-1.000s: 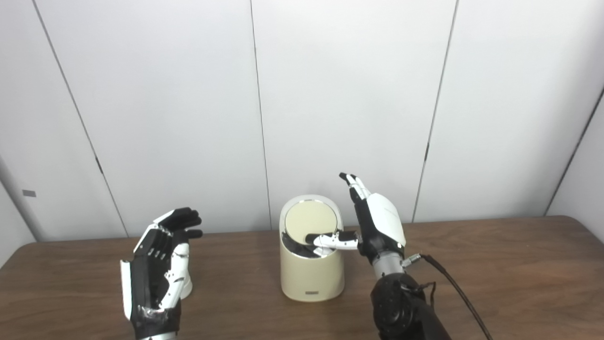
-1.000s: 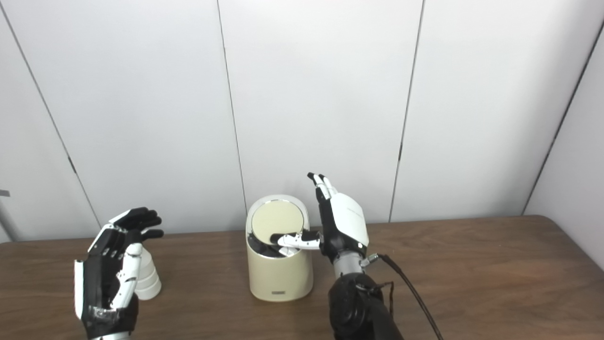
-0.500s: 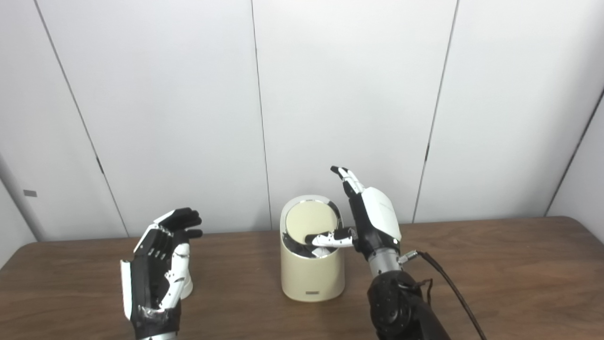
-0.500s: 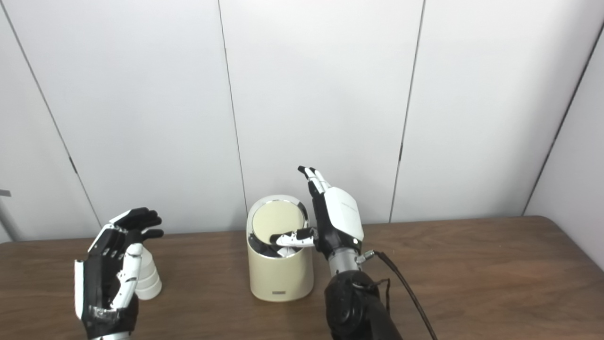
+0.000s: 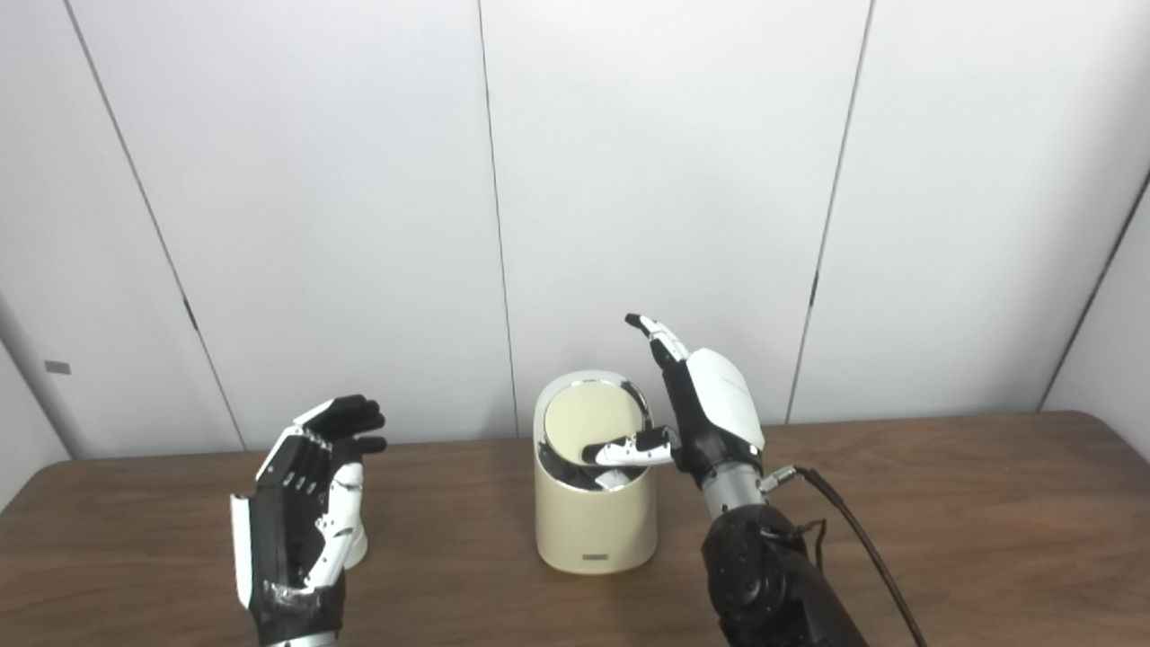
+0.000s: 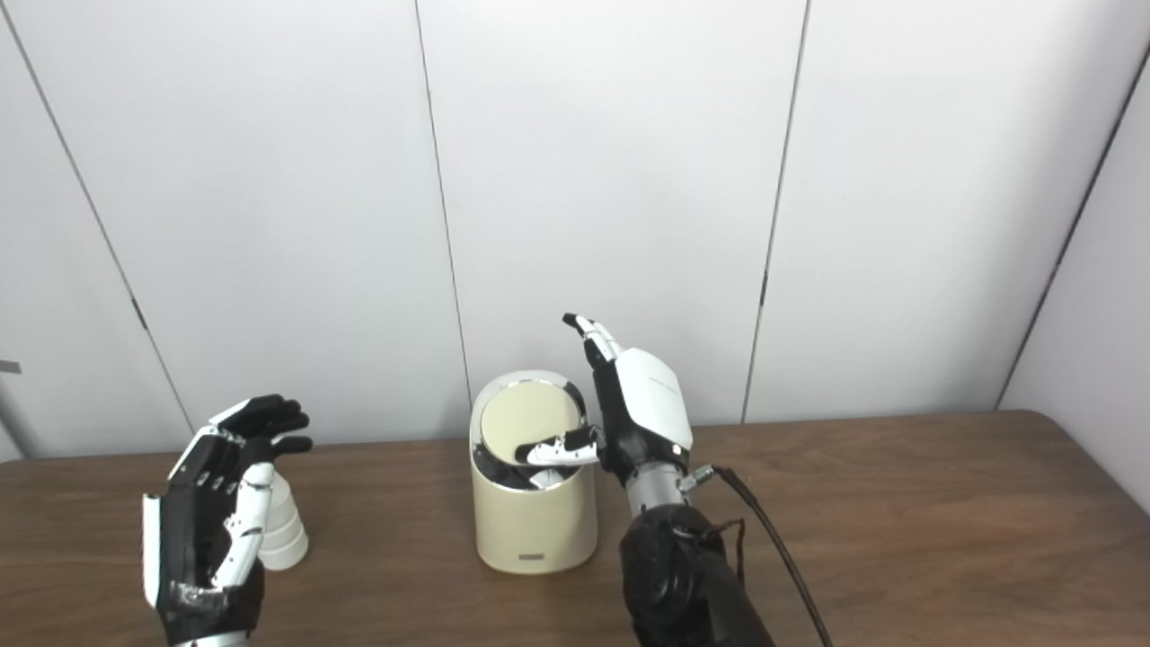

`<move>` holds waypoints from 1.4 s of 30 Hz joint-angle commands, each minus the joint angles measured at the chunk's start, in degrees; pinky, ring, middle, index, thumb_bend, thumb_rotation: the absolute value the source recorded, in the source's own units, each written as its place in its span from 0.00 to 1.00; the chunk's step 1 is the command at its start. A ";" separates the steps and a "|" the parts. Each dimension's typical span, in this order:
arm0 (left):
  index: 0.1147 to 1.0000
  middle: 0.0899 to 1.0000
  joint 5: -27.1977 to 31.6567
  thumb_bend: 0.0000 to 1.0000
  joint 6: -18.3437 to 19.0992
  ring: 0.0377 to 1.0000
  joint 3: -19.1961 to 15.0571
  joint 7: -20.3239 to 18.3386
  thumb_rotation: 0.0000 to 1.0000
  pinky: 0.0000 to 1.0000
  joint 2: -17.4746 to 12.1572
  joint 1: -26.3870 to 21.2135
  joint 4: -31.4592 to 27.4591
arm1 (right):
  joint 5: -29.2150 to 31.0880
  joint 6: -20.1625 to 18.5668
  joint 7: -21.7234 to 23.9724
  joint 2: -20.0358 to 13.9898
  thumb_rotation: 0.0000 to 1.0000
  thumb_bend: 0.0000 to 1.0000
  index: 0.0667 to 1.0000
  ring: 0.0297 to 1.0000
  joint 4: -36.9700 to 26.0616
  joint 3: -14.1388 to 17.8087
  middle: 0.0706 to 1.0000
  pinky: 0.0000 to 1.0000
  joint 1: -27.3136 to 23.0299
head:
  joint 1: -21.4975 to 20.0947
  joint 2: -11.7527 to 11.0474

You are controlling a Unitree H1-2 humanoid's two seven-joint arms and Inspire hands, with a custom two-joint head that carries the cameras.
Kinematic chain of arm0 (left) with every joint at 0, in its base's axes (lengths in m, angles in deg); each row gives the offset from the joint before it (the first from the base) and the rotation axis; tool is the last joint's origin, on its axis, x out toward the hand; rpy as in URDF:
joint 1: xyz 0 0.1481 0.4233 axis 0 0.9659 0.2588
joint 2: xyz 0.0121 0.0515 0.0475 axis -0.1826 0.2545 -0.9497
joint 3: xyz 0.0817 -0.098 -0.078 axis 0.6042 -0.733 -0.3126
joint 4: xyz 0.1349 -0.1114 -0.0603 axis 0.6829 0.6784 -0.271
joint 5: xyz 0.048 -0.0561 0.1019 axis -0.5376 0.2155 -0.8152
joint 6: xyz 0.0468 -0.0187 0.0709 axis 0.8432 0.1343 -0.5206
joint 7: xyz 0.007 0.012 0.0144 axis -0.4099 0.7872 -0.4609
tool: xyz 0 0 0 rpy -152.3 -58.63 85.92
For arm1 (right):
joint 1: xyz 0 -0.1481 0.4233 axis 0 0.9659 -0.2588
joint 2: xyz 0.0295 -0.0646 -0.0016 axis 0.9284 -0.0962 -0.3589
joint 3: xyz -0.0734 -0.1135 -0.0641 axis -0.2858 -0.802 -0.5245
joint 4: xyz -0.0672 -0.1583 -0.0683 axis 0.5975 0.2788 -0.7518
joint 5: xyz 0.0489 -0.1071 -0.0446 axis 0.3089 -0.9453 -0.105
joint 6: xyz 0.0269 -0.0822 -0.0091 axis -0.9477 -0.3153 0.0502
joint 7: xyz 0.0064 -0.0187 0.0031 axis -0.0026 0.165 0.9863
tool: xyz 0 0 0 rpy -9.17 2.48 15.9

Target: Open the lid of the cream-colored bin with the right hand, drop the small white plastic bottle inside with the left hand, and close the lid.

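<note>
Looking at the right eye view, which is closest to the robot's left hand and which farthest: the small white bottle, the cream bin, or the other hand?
From the left hand:
1. Small white bottle, just behind it.
2. Cream bin, mid-table, to its right.
3. Right hand, beyond the bin's far side.

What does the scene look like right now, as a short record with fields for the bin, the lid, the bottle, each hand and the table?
bin: cream-colored cylindrical bin, upright on the table, near the middle
lid: round cream lid, closed, dark band showing at its front edge
bottle: small white plastic bottle, standing on the table, left of the bin, partly hidden behind the left hand
left hand: left hand, open, raised in front of the bottle, holding nothing
right hand: right hand, open, fingers upright beside the bin, thumb reaching over its lid
table: brown wooden table
</note>
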 commanded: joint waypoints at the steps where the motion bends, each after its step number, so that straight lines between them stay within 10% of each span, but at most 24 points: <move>1: 0.63 0.65 -0.39 0.29 -1.66 0.66 0.28 -0.10 0.41 0.59 0.06 -2.39 -1.26 | -0.14 0.18 -0.95 -0.66 0.07 0.78 0.87 0.87 -0.62 0.94 0.92 0.74 -0.56 | -0.09 -0.07; 11: 0.63 0.65 -0.46 0.28 -2.03 0.66 0.24 -0.18 0.41 0.59 -0.17 -2.45 -0.96 | 5.62 4.90 -0.45 -1.56 0.85 0.91 0.91 0.89 -0.53 2.29 0.94 0.74 1.90 | -0.08 -0.17; 24: 0.63 0.64 -1.26 0.29 -2.13 0.66 0.41 -0.06 0.43 0.59 -0.06 -2.40 -0.97 | 8.13 8.44 0.20 -3.14 0.93 0.88 0.90 0.88 0.27 1.70 0.92 0.75 3.12 | 0.19 -0.20; 34: 0.62 0.64 -0.88 0.29 -1.55 0.66 0.24 0.16 0.42 0.59 0.12 -2.48 -1.21 | 18.81 24.51 0.15 -3.90 0.96 0.87 0.93 0.92 -2.24 5.02 0.94 0.83 6.99 | 0.31 -0.18; 37: 0.62 0.64 -0.51 0.29 -1.53 0.65 0.27 0.00 0.42 0.59 0.02 -2.48 -1.28 | 20.91 28.02 -0.86 -3.21 0.99 0.79 0.92 0.93 -3.83 6.77 0.94 0.84 8.78 | 0.25 -0.25; 42: 0.63 0.65 -0.31 0.28 -1.77 0.65 0.19 -0.26 0.42 0.59 -0.43 -2.35 -1.19 | 24.36 30.23 -1.64 -1.76 1.00 0.31 0.89 0.91 -7.74 9.71 0.91 0.88 12.23 | 0.23 -0.25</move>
